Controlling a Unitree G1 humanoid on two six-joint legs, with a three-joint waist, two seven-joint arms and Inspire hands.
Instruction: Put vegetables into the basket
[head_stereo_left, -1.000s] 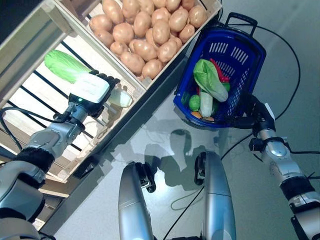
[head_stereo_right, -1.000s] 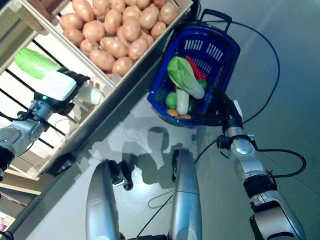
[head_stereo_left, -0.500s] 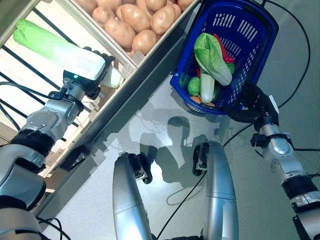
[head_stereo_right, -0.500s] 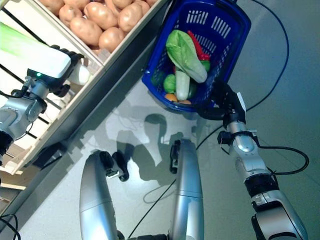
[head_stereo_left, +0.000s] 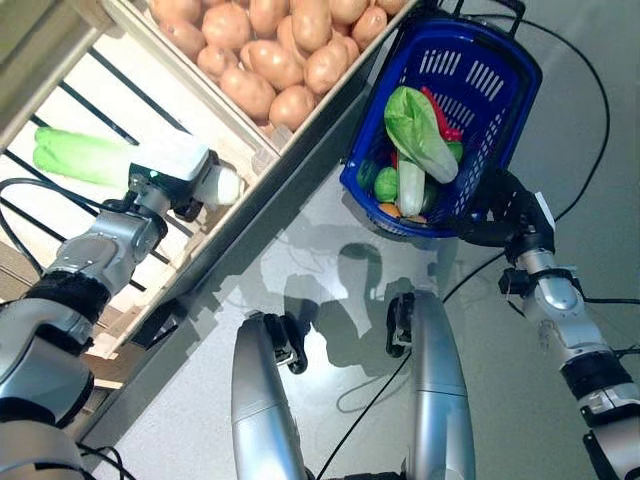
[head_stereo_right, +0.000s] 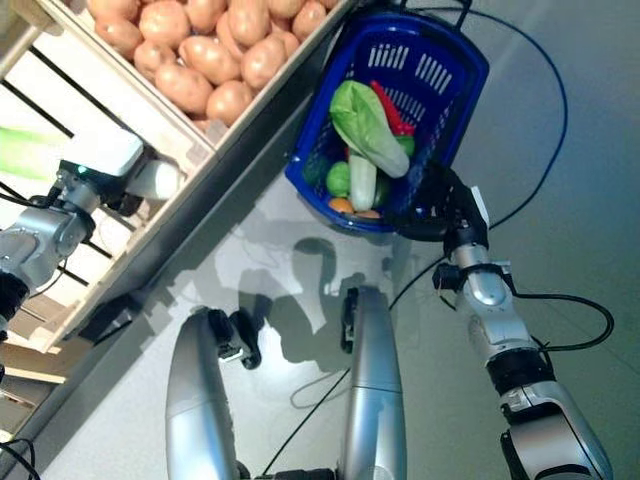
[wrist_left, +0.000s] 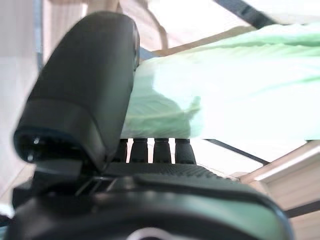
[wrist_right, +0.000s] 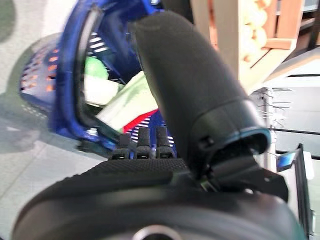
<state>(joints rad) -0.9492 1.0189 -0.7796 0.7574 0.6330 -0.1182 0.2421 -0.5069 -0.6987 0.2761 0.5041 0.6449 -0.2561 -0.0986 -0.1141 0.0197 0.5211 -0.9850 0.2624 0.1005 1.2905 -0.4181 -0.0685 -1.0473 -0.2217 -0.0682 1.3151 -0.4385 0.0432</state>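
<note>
My left hand (head_stereo_left: 168, 167) is shut on a long cabbage (head_stereo_left: 78, 156) over the slatted wooden crate (head_stereo_left: 112, 100). The cabbage's leafy green end points left and its white stem end pokes out to the right of the hand. In the left wrist view the thumb (wrist_left: 85, 85) lies over the cabbage (wrist_left: 225, 95), with the fingers under it. My right hand (head_stereo_left: 495, 207) is open at the near rim of the blue basket (head_stereo_left: 521, 92), which stands on the floor. In the basket lie another cabbage (head_stereo_left: 420, 135), a red pepper (head_stereo_left: 441, 116) and small green and orange vegetables.
A wooden crate full of potatoes (head_stereo_left: 270, 60) stands at the top, just left of the basket. The shelf's front edge (head_stereo_left: 300, 170) runs diagonally between the crates and the grey floor (head_stereo_left: 560, 170).
The camera has shifted, so the whole scene sits differently. My left hand has turned the cabbage so its leafy end lies more level. The basket stays by my right hand.
</note>
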